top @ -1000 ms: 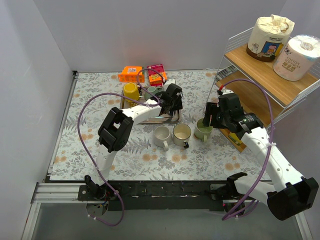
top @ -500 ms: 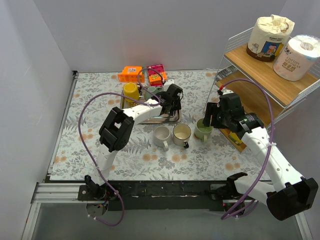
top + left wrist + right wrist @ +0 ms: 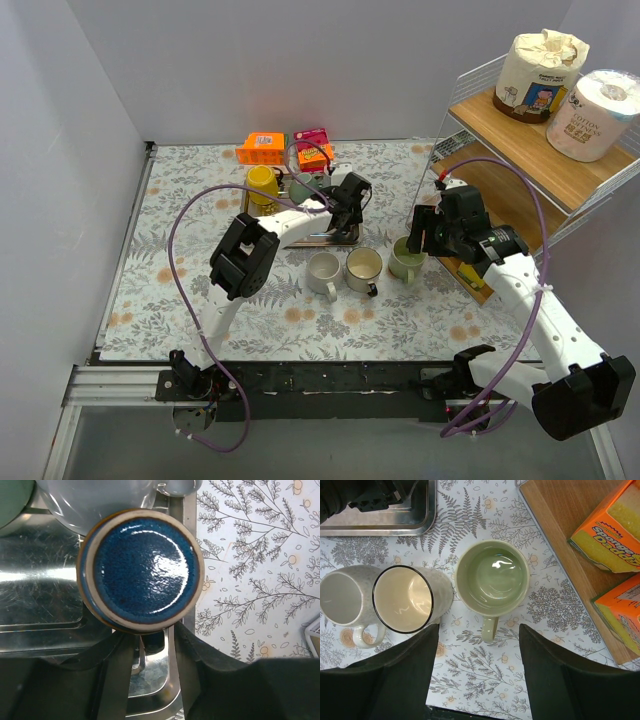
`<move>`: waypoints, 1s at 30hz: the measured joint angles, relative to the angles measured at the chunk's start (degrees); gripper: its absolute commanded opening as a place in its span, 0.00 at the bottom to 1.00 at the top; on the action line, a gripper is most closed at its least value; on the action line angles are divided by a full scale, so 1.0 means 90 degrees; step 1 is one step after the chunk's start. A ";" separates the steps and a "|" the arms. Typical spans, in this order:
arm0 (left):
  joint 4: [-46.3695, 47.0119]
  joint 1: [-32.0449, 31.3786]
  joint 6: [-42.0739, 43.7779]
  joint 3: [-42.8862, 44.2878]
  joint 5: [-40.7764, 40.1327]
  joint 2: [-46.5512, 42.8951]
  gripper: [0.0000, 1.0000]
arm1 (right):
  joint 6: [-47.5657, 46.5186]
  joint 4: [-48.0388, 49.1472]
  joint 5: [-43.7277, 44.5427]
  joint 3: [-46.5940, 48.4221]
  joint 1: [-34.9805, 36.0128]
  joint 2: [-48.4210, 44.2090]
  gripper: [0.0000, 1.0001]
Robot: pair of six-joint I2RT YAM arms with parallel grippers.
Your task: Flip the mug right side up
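Mug (image 3: 143, 570) handle half-hidden within left tool (image 3: 151, 633)

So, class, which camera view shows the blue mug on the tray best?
The left wrist view: the blue mug fills it, glossy base up. In the top external view the left gripper hides it; the right wrist view catches only a corner of the tray.

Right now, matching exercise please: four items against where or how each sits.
1 blue mug
2 green mug
3 toilet rolls
4 black-rimmed mug

A on the top wooden shelf
B upside down on the metal tray
C upright, middle of the three-mug row
D upright, right end of that row

Pairs: 1-B, 2-D, 3-A, 4-C
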 measured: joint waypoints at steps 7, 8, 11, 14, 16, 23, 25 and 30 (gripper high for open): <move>-0.0083 -0.0005 -0.0087 0.0044 -0.0211 0.0000 0.30 | -0.0049 0.0005 -0.0073 -0.0002 -0.0041 0.0053 0.72; -0.0087 -0.0005 -0.0104 0.0044 -0.0233 0.0000 0.29 | -0.0063 0.0012 -0.0095 0.0000 -0.0049 0.0061 0.72; -0.0126 -0.0005 -0.0131 0.0044 -0.0265 0.0000 0.23 | -0.0109 0.0017 -0.0146 0.0000 -0.0080 0.0083 0.72; -0.0129 -0.0010 -0.0160 0.0044 -0.0267 0.0000 0.16 | -0.0138 0.0032 -0.0185 0.0000 -0.0097 0.0083 0.72; -0.0138 -0.0017 -0.0175 0.0044 -0.0284 0.0000 0.09 | -0.0143 0.0039 -0.0197 0.0000 -0.0107 0.0083 0.72; -0.0151 -0.0024 -0.0182 0.0041 -0.0355 -0.0002 0.00 | -0.0141 0.0044 -0.0260 -0.0002 -0.0124 0.0083 0.72; -0.0143 -0.0024 -0.0185 0.0017 -0.0357 -0.0017 0.00 | -0.0141 0.0051 -0.0274 -0.0002 -0.0124 0.0083 0.72; -0.0168 -0.0017 -0.0185 -0.0316 -0.0330 -0.0287 0.00 | -0.0134 0.0143 -0.0398 -0.0002 -0.0124 0.0083 0.71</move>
